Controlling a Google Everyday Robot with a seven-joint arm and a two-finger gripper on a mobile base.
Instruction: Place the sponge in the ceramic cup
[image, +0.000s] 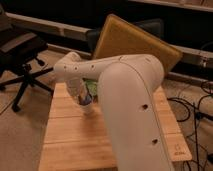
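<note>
Here, the pincer (85, 101) hangs over the slatted wooden table (70, 140).

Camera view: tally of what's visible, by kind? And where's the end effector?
Wooden table: 1
Office chair: 1
Tan board: 1
Robot arm: 1, its end effector low over the table's back left
Green object, mostly hidden behind the arm: 1
Total: 5 (floor cables not counted)
</note>
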